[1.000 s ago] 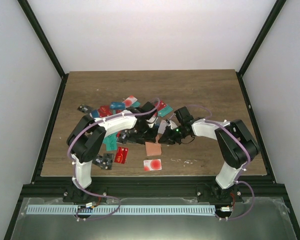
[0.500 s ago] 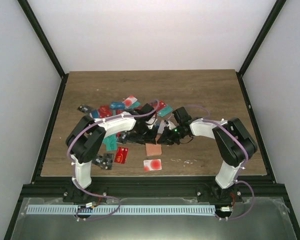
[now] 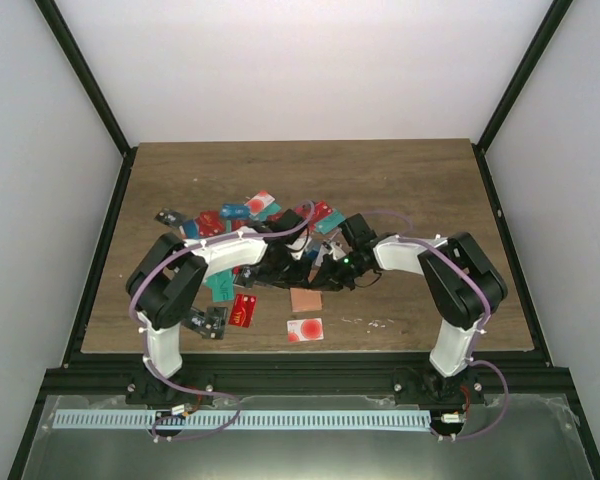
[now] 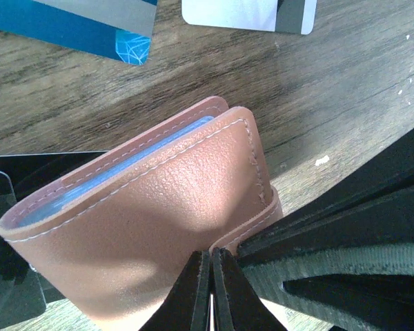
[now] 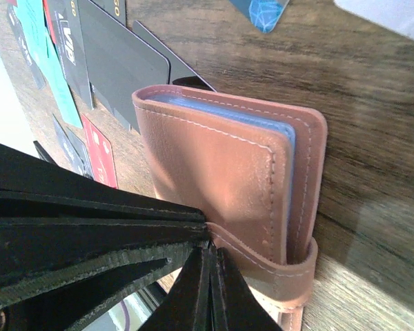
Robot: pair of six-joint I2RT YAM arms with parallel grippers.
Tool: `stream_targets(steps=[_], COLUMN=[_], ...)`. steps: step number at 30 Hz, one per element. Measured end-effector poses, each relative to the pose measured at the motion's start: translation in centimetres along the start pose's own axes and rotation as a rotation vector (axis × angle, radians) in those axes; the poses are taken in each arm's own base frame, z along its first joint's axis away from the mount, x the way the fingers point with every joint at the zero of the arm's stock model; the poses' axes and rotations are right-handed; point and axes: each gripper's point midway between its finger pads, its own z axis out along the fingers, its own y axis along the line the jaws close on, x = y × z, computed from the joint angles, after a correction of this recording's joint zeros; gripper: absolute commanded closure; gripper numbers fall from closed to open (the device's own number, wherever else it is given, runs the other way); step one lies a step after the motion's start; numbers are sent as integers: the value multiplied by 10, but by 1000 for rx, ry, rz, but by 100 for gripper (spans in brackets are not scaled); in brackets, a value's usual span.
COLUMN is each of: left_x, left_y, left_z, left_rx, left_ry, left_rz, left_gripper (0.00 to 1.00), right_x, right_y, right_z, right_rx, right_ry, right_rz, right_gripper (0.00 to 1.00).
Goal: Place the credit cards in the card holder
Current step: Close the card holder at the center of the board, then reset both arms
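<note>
The tan card holder lies on the wooden table, closed by a strap, with a blue lining showing at its edge. Both grippers meet over its back edge. My left gripper is shut, its tips touching the holder's strap. My right gripper is also shut, its tips against the same strap from the other side. I cannot tell whether either pinches the strap. Credit cards lie scattered: a red one, a white one with a red dot, a teal one and several more behind the arms.
A blue card and a white-grey card lie just beyond the holder. Black cards, a teal card and a red card lie to its side. Black frame rails border the table.
The right arm has shifted a little left and both wrists have drawn closer together over the card holder. The holder and the cards have stayed where they were.
</note>
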Motion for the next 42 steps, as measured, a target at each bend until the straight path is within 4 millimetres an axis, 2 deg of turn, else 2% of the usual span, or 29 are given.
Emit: stream_targets(steps=[16, 20, 26, 28, 30, 34, 35, 36, 38, 42], left_x=[1, 1, 0, -3, -10, -37, -46, -53, -67, -85], left_y=[0, 0, 1, 1, -1, -14, -16, -15, -4, 40], left_z=[2, 1, -12, -24, -43, -96, -114, -129, -164, -216], left_rx=[-4, -32, -110, -125, -131, -103, -96, -93, -104, -181], left_ry=[-24, -43, -73, -93, -130, -270, -322, -364, -462, -601], left_rz=[1, 11, 30, 32, 26, 44, 40, 41, 23, -52], left_gripper=[95, 86, 68, 61, 51, 28, 23, 21, 16, 14], right_x=[1, 1, -1, -12, -28, -63, -71, -77, -87, -105], right_y=[-4, -2, 4, 18, 37, 81, 91, 98, 108, 110], right_z=[3, 1, -7, -18, -35, -84, -100, -113, -139, -183], right_rx=[17, 26, 79, 84, 74, 42, 41, 46, 71, 165], right_ry=[-3, -13, -43, -81, -143, -301, -349, -391, -474, -620], right_rz=[0, -14, -48, -83, -128, -232, -263, -289, -323, -370], right_gripper=[99, 97, 81, 70, 49, 18, 5, 1, 0, 0])
